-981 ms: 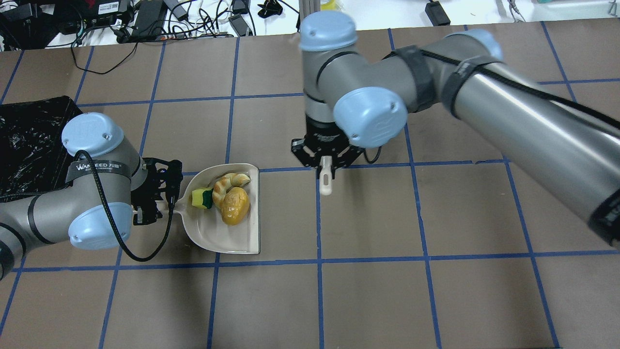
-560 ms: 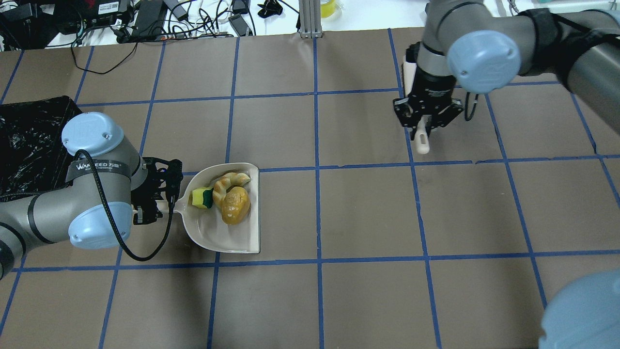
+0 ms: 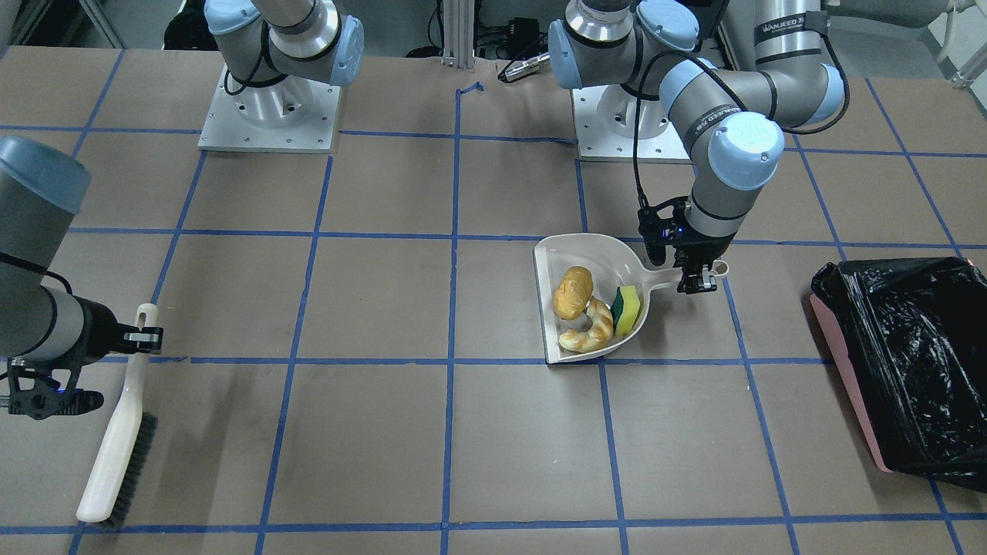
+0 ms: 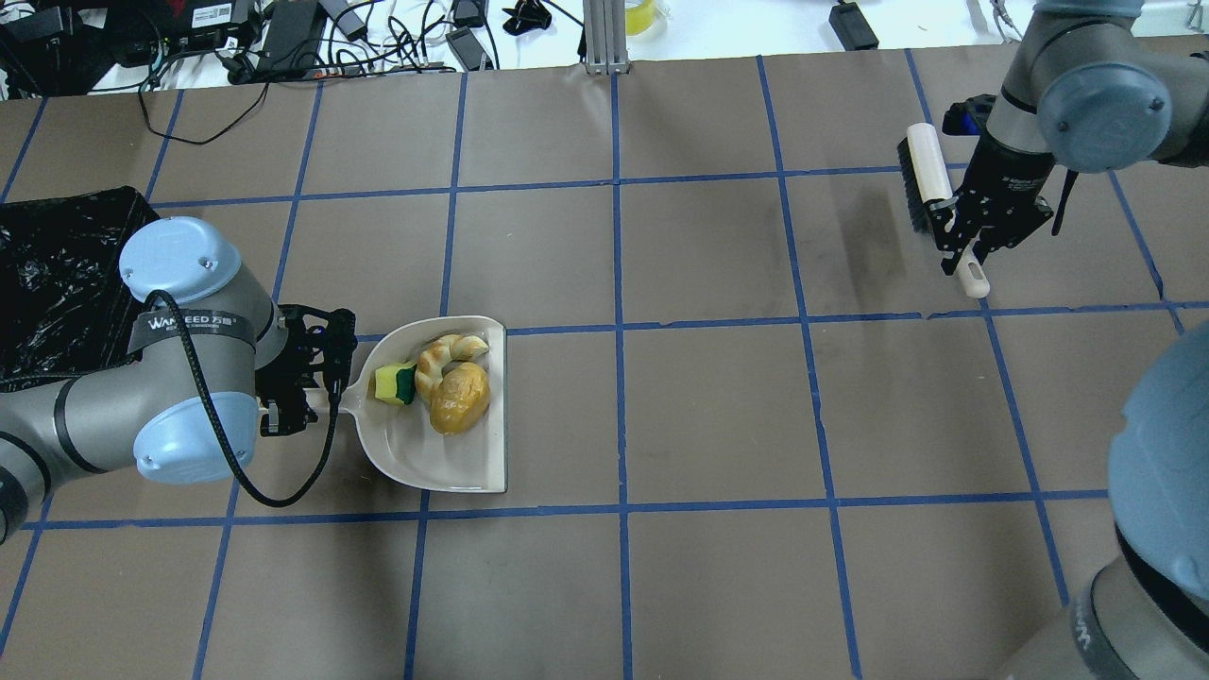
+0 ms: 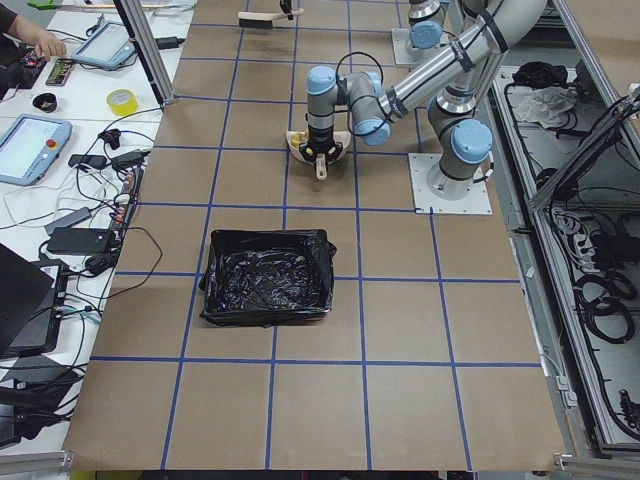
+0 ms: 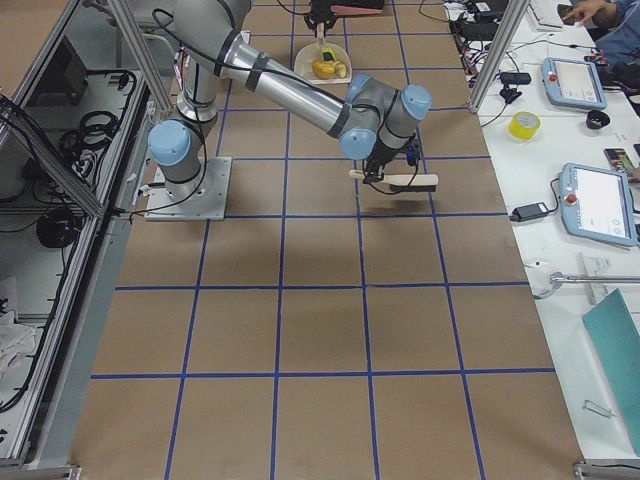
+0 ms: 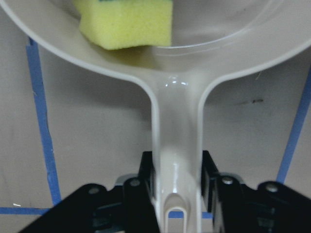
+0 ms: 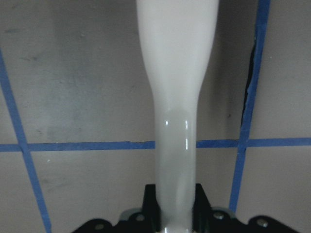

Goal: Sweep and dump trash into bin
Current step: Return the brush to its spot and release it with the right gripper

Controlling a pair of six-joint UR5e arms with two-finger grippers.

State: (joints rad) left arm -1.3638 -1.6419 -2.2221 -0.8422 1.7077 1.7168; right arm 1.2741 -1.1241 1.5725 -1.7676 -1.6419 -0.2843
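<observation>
Left wrist-mounted view: we see the left gripper point(image 7: 177, 187) clamped on the handle of the off-white plastic dustpan point(image 7: 176, 121). The yellow sponge with a green layer point(image 7: 127, 22) lies in the pan at 12 o'clock from the jaws. In the overhead exterior view the sponge touches the curved golden croissant-like bread piece point(image 4: 444, 357), and the yellow-brown potato-like lump point(image 4: 460, 399) rests against that piece at its 5 o'clock. The pink rectangular bin lined with crinkled black plastic point(image 4: 57, 274) sits at the pan's 10 o'clock, apart from it. Toward 2 o'clock on the brown blue-taped table point(image 4: 708, 416), we find the right gripper point(image 4: 963, 250) closed around the white handle of a dark-bristled brush point(image 4: 928, 165).
</observation>
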